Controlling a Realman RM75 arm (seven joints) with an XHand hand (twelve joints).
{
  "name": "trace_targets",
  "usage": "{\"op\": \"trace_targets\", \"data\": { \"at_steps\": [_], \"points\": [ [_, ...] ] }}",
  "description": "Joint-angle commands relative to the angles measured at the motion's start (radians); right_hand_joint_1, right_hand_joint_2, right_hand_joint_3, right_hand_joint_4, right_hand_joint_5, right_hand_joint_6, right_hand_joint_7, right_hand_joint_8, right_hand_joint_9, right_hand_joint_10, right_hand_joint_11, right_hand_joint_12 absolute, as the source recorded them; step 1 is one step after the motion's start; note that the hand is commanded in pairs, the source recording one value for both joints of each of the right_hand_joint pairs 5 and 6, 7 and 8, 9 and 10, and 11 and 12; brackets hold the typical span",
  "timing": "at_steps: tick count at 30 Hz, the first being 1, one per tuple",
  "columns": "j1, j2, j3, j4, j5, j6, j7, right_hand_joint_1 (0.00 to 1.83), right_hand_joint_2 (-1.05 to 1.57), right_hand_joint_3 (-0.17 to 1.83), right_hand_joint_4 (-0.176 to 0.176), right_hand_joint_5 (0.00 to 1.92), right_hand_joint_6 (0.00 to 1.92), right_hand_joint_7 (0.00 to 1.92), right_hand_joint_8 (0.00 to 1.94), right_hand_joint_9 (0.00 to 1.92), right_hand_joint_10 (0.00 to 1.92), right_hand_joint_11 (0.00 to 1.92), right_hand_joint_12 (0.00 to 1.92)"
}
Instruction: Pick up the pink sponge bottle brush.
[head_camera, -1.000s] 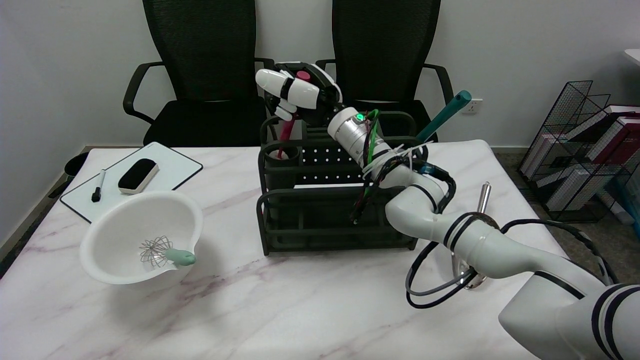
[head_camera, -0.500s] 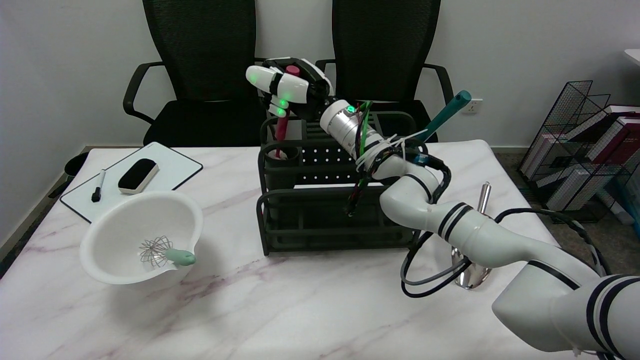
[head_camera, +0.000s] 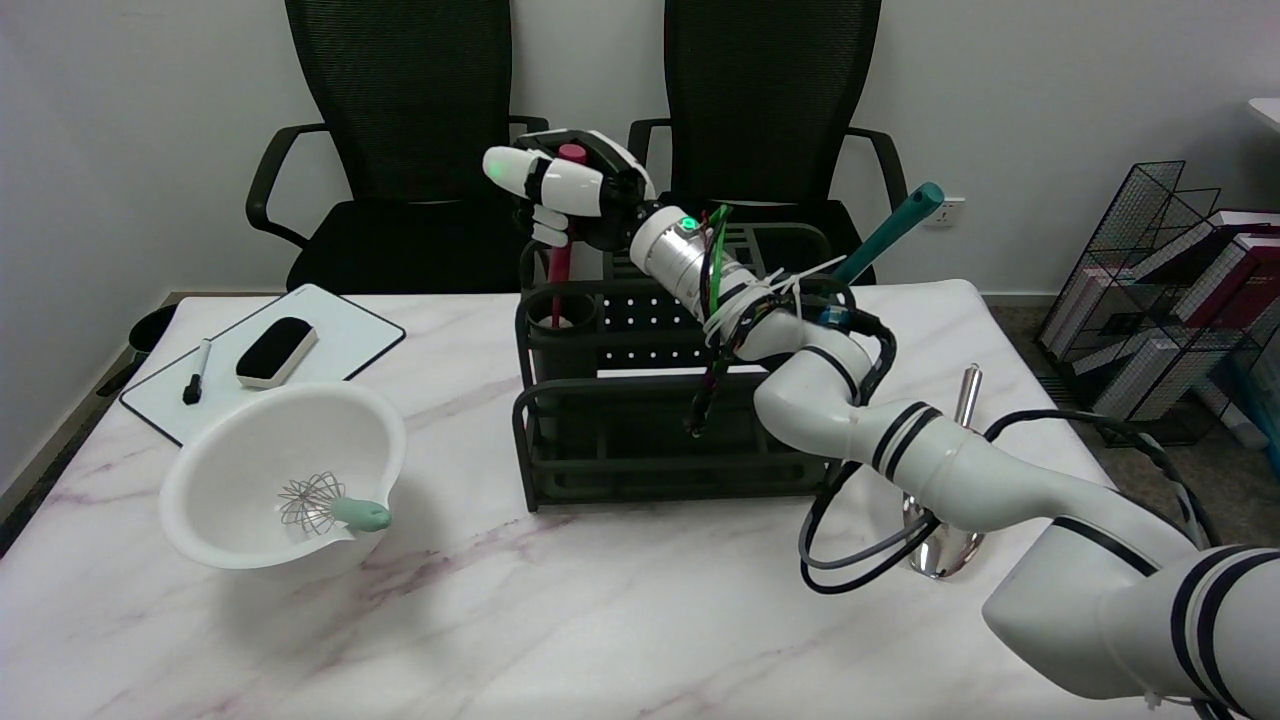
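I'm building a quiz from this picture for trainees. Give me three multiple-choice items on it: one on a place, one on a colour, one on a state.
1. Where does the whisk lie?
A. in the white bowl
B. on the whiteboard
C. in the rack

2. What colour is the brush handle?
A. yellow
B. pink
C. blue

3. What is the right hand doing?
A. resting on the table
B. holding the eraser
C. gripping the brush

Answers: 1 A, its wires sit inside the bowl; 2 B, a pink stem rises from the rack's cup; 3 C, the fingers wrap the handle's top.

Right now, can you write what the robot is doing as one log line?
right hand: grips pink sponge bottle brush handle | brush end: in dark rack cup | task: lift unfinished
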Motion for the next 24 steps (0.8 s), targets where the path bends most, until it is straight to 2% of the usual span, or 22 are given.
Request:
{"op": "trace_targets", "data": {
  "at_steps": [1,11,24],
  "points": [
    [0.013,0.022,-0.007,0.064,-0.007,-0.028,0.0,1.19,1.57,0.49,0.0,1.92,1.92,1.92,1.92,1.92,1.92,1.92,1.92],
    [0.022,0.03,-0.008,0.085,-0.007,-0.028,0.0,1.19,1.57,0.48,0.0,1.92,1.92,1.92,1.92,1.92,1.92,1.92,1.92],
    [0.016,0.051,-0.004,0.003,-0.009,-0.02,0.0,1.19,1.57,0.44,0.0,1.92,1.92,1.92,1.92,1.92,1.92,1.92,1.92]
  ]
}}
